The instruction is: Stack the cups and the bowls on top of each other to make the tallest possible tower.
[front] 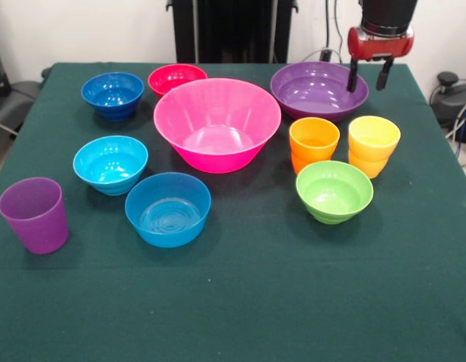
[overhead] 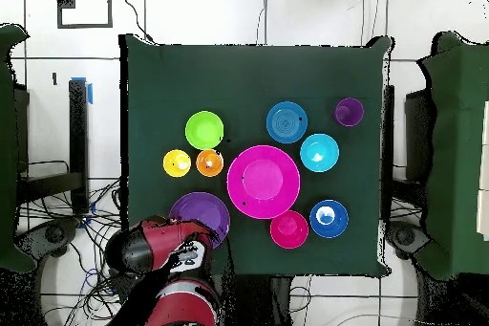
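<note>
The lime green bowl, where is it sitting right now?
In the front view the lime green bowl stands right of centre on the table, just in front of the orange cup and the yellow cup, nearer the camera than the hot-pink bowl.

Green-covered bench, ten things standing apart on it. Big pink bowl mid-bench. Left of it: dark blue bowl, cyan bowl, purple cup. Behind: red bowl. In front: blue bowl. Right: purple bowl, orange cup, yellow cup, green bowl.
</note>
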`<action>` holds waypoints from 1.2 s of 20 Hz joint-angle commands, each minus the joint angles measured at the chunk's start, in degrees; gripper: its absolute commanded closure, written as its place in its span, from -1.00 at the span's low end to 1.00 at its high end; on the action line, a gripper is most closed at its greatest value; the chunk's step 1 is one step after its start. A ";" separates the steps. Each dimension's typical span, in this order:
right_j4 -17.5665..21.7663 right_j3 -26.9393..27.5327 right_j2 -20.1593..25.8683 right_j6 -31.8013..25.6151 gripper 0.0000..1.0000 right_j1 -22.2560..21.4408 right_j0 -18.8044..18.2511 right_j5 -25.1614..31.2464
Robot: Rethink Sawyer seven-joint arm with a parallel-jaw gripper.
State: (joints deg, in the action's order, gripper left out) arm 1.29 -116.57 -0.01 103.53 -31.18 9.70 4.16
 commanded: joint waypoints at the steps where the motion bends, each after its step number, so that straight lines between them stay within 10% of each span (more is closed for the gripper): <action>1: 0.35 1.53 2.00 8.80 -1.00 2.98 0.66 -3.42; 24: 0.62 3.44 1.66 9.00 -1.00 5.18 0.79 -4.55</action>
State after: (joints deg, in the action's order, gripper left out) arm 1.28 -116.55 -0.59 104.69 -27.95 10.28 2.51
